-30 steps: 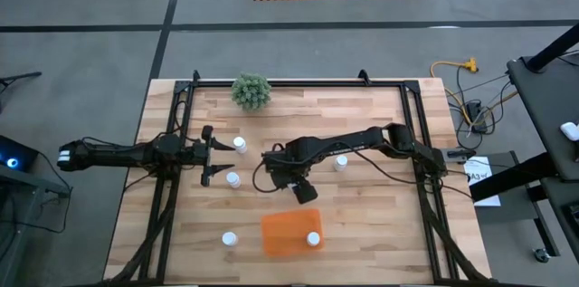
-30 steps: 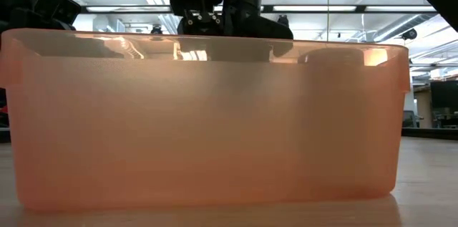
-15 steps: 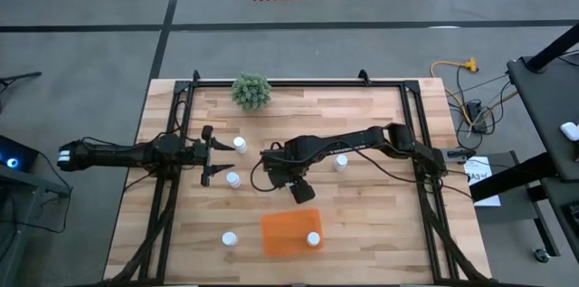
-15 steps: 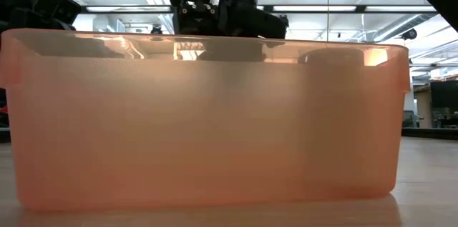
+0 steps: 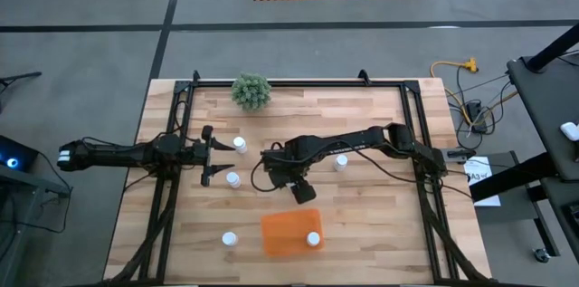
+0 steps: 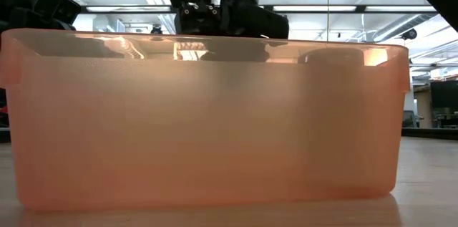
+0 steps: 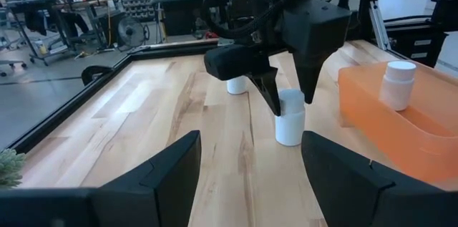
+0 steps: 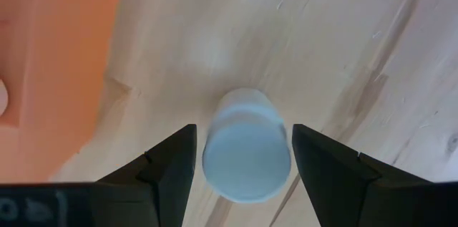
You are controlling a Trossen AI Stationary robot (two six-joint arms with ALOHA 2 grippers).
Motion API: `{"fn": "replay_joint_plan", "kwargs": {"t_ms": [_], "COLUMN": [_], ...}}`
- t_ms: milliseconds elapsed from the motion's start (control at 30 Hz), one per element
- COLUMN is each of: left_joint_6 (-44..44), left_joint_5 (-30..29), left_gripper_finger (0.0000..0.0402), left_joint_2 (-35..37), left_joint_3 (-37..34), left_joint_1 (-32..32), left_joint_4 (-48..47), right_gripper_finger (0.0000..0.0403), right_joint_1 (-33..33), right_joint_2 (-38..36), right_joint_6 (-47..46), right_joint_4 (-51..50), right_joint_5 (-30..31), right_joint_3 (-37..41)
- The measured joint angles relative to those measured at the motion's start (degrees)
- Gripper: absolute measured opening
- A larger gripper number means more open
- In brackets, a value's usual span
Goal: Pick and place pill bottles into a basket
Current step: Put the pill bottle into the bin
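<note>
My right gripper [image 5: 291,181] points down over a white pill bottle [image 8: 247,154] that stands upright on the table just beyond the orange basket [image 5: 291,233]. It is open, with one finger on either side of the bottle's cap [image 7: 290,102] and narrow gaps showing. One bottle [image 5: 313,239] stands in the basket's right end. My left gripper [image 5: 213,154] is open and empty at the table's left, level with the table, between two standing bottles [image 5: 239,144] [image 5: 233,179].
Another bottle [image 5: 341,162] stands just in front of my right forearm, and one [image 5: 230,239] stands left of the basket near the front edge. A small green plant [image 5: 251,90] stands at the far edge. In the low view the basket's wall [image 6: 207,112] fills the frame.
My right gripper has edged slightly toward the table's left above the bottle. Its fingers stay apart, and the bottle stays standing in place.
</note>
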State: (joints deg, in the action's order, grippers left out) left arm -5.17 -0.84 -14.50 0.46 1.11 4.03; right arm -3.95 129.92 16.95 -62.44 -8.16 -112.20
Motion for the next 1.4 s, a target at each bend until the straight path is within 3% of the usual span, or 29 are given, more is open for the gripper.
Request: {"fn": "replay_joint_plan", "kwargs": {"t_ms": [200,533,1033,1400], "left_joint_6": [0.0,0.0,0.0,0.0], "left_joint_5": [0.0,0.0,0.0,0.0], "left_gripper_finger": [0.0224,0.0224,0.0224,0.0224], "left_joint_2": [0.0,0.0,0.0,0.0], "left_joint_3": [0.0,0.0,0.0,0.0], "left_joint_1": [0.0,0.0,0.0,-0.1], "left_joint_4": [0.0,0.0,0.0,0.0], "right_gripper_finger": [0.0214,0.0147,0.0151,0.0152], "right_joint_1": [0.0,0.0,0.0,-0.1], "right_joint_2": [0.0,0.0,0.0,-0.1], "right_joint_6": [0.0,0.1,0.0,-1.2], "right_joint_4": [-0.4,-0.3,-2.5,-9.5], "right_joint_5": [0.0,0.0,0.0,0.2], "right_joint_3": [0.0,0.0,-1.1,-10.3]}}
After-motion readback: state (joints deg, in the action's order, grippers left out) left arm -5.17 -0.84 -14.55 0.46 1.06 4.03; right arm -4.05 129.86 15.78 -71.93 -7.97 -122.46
